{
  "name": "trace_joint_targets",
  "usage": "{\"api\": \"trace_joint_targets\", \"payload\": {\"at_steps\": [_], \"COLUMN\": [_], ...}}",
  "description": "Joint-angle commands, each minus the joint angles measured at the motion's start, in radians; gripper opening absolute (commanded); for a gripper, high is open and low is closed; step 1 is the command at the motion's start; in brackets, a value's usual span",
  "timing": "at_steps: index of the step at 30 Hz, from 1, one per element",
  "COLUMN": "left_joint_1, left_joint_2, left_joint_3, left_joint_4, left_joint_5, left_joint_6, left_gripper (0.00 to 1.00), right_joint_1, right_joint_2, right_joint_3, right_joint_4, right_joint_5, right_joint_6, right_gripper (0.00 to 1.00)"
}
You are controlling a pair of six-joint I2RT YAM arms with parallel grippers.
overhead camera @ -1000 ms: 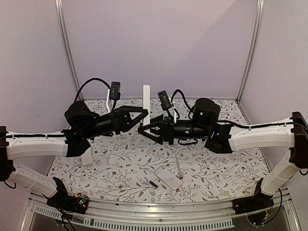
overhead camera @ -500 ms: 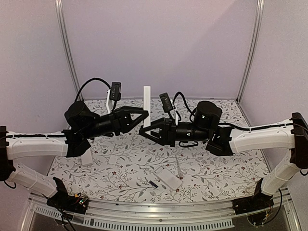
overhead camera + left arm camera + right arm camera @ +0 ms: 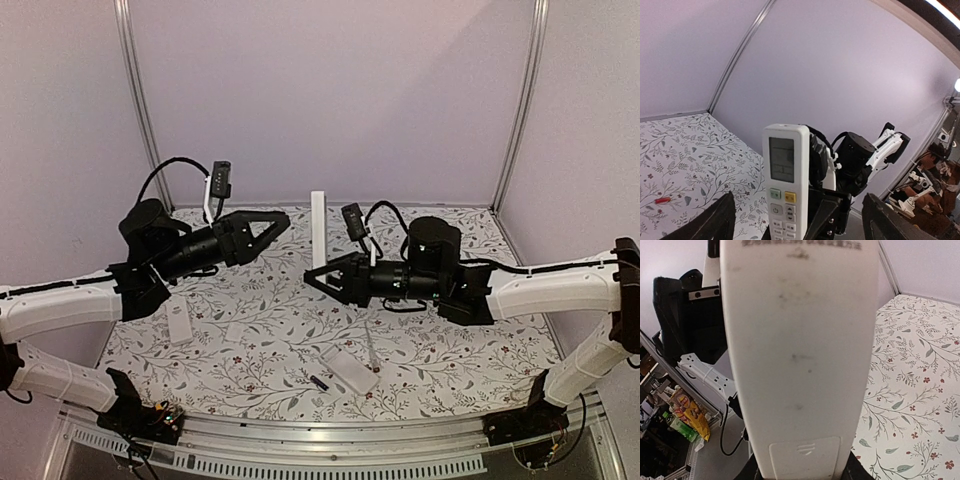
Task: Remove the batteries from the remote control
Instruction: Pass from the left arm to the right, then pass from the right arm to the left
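Left gripper (image 3: 277, 224) has released and withdrawn leftward, jaws spread; right gripper (image 3: 314, 276) alone clamps the upright remote control (image 3: 318, 222).

Worktop (image 3: 470, 345) with leafy floral print | front centre: white slab (image 3: 350, 370) lying flat, thin stick (image 3: 370, 345) beside it, small dark battery (image 3: 319, 383) near | left: white piece (image 3: 179, 326) (shape unclear) | red battery (image 3: 662, 200) lying apart

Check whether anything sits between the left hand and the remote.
Nothing visible. The open left hand faces the remote, button side, across open air; the right hand holds it upright. Its battery cover, closed, faces away.
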Motion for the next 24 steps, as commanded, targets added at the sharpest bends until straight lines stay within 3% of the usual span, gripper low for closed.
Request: {"api": "trace_joint_targets", "payload": {"at_steps": [1,5,10,24], "left_joint_1": [0.046,0.072,0.105,0.093], "left_joint_2": [-0.01,0.031,0.105,0.279], "left_joint_3": [0.103,0.197,0.231,0.267], "left_joint_4": [-0.315,-0.521,-0.62,-0.662], "left_joint_5": [-0.051,-0.084,-0.053,0.066], "left_joint_6": [0.062,0.077,0.002,-0.052], "left_gripper": [0.87,0.87,0.86,0.8], "right_joint_1": [-0.007,-0.006,0.017,0.063], "right_joint_2": [-0.016,0.006,0.025,0.122], "right_joint_3": [0.028,0.047,0.052,0.116], "right_joint_4": [-0.235,-0.393,-0.496,-0.609], "right_joint_5": [0.125,0.195,0.255,0.333], "right_joint_6": [-0.096,-0.156,-0.195,-0.253], "right_gripper": [0.04,0.04,0.04,0.03]}}
